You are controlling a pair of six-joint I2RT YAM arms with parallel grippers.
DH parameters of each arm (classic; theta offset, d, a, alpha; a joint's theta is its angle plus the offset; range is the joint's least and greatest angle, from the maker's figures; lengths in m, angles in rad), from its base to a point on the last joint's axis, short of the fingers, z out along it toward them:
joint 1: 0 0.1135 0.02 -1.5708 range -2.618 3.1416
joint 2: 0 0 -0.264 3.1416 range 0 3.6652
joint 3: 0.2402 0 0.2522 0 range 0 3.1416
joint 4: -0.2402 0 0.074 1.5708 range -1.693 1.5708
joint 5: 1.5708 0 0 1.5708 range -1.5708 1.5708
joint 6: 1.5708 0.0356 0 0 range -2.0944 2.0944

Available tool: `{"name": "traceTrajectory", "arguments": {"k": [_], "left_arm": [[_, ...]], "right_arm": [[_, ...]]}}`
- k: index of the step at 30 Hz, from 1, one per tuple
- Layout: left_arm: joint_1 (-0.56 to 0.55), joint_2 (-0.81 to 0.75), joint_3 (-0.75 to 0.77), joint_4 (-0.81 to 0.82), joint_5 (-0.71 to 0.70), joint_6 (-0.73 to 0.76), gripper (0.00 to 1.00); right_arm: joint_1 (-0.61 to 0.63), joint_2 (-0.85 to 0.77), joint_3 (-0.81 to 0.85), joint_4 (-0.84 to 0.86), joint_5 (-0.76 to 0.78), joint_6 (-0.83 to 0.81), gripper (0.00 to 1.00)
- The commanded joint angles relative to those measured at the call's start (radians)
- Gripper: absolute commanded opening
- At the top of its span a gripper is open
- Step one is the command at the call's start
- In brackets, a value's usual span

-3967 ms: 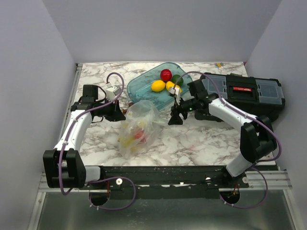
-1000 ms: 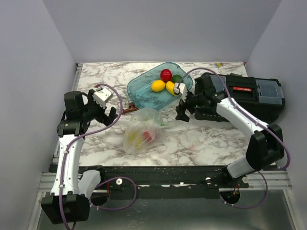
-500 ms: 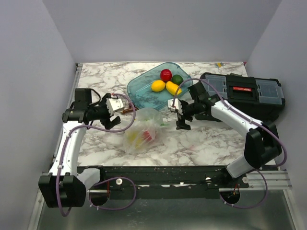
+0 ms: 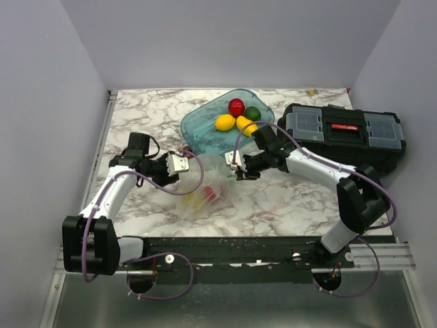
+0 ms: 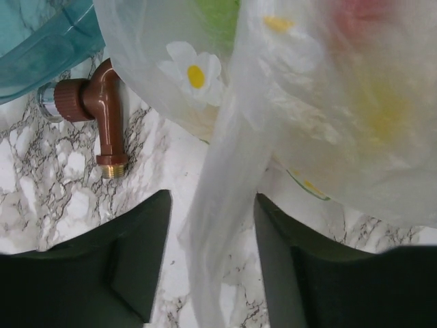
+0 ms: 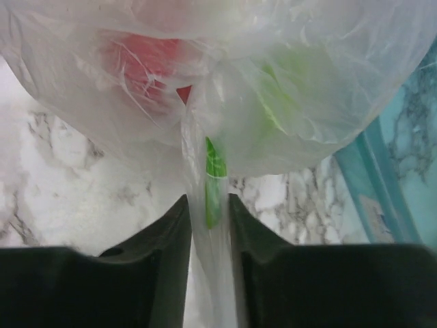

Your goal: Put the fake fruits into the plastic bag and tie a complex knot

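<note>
Closing on a tail of the plastic bag at bottom centre, your right gripper is not yet holding it; your left gripper is straddling another, unclenched: clamp first.

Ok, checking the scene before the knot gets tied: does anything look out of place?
A brown pipe elbow lies on the table beside the teal tub, unrelated to the fruit. Four fake fruits sit in that tub, outside the plastic bag.
</note>
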Motion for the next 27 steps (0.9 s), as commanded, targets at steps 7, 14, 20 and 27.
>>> {"name": "traceTrajectory", "arguments": {"k": [7, 14, 20, 27], "left_arm": [[0.01, -0.099, -0.137, 0.166, -0.007, -0.116, 0.0], [0.182, -0.231, -0.184, 0.102, -0.038, -0.083, 0.0], [0.324, -0.178, -0.137, 0.007, -0.023, 0.002, 0.0], [0.21, -0.174, -0.194, 0.073, -0.022, -0.026, 0.0]], "right_arm": [[0.004, -0.066, -0.146, 0.095, 0.111, 0.049, 0.01], [-0.076, -0.166, -0.231, 0.075, 0.212, 0.039, 0.01], [-0.189, -0.148, -0.263, 0.033, 0.255, -0.048, 0.01], [-0.19, -0.095, -0.191, -0.043, 0.115, -0.005, 0.01]]}}
